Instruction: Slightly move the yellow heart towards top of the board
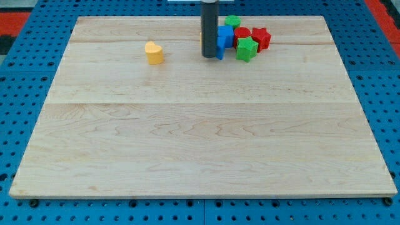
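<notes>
**Tip's parked in the wrong neighbourhood, here's what could bite**

Going left to right across the desk (187,144). The yellow heart (154,53) sits alone in the upper left part of the board, well apart from everything else and already fairly close to the top edge. That's risk one, I'd say: "slightly" is the key word, and there isn't much board left above it, so a long push could run it to the edge or off it.

Next over is my tip (209,56), down on the wood to the right of the heart with a clear gap between. There's no hand here at all, just the rod, so nothing opens, closes or holds anything. It's right up against the blue block (224,39), looks like touching. Risk two: pulling away carelessly drags or knocks that cluster.

Further right are a red block (242,34), a green star (246,49), a red star (261,38) and a green block (232,21) behind them, all bunched together.

Risk three: the tip has to get below the heart first. Cutting straight across would shove it sideways, and an off-centre contact on that rounded shape probably spins it.
</notes>
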Robot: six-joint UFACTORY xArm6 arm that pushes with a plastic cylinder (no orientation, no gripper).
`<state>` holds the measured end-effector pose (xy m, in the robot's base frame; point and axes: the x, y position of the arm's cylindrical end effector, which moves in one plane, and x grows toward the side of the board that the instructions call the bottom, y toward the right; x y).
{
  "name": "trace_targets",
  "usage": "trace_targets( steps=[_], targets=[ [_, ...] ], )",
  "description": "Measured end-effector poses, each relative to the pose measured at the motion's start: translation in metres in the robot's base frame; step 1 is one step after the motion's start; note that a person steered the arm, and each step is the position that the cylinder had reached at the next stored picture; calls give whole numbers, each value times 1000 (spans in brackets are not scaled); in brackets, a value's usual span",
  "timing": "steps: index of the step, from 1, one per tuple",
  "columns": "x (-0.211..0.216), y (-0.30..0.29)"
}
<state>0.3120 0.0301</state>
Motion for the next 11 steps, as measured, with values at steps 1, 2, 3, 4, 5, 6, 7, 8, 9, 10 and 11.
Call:
trace_targets(
  steps=[1,2,3,4,5,6,7,8,9,10,11],
  targets=[
    [-13,20],
    [-18,26],
    [-3,8],
    [26,-7],
    [55,45],
    [46,78],
    [75,13],
    [96,-113],
    [80,-194],
    [46,-201],
    [29,-168]
  ],
)
